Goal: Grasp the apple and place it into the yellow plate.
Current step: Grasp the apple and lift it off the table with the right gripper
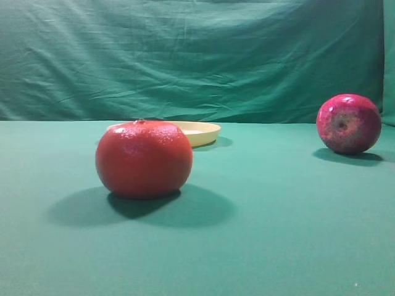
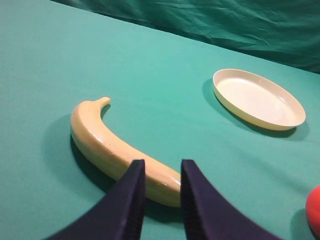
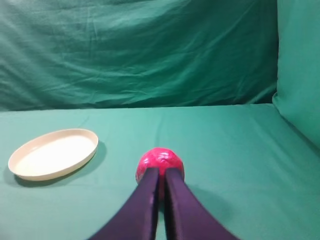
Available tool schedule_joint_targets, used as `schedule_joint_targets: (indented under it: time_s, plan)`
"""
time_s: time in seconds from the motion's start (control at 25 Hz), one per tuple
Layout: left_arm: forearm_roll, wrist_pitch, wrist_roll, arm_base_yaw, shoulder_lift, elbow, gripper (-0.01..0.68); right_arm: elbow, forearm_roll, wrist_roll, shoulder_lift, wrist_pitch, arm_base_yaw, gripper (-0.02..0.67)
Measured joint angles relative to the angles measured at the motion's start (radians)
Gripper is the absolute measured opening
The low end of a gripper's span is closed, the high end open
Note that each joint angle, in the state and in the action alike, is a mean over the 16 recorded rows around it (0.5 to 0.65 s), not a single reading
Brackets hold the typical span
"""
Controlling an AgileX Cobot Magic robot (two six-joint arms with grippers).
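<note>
The apple [image 1: 349, 123] sits at the right edge of the high view, well apart from the yellow plate [image 1: 203, 131] at centre. The right gripper [image 3: 160, 172] is closed and empty, its tips before the apple; the left gripper [image 2: 162, 170] stands slightly parted over a banana [image 2: 107, 147].

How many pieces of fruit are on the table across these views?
3. The apple sits far right, apart from the yellow plate; the orange-red fruit sits in front of that plate; a banana lies near the left claw.
</note>
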Motion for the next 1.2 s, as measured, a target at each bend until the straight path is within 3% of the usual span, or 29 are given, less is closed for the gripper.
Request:
schedule_joint_targets:
  time_s: [0.44,0.64,1.2]
  plan:
    - [0.000,0.000,0.000,0.000,0.000,0.000,0.157,-0.332,-0.006,-0.168,0.506,0.142,0.000,0.000]
    - [0.000,0.000,0.000,0.000,0.000,0.000,0.157,-0.463,-0.001,-0.197,0.705,0.181,0.000,0.048]
    - [0.000,0.000,0.000,0.000,0.000,0.000,0.157,-0.763,0.026,-0.206,1.157,0.333,0.000,0.563]
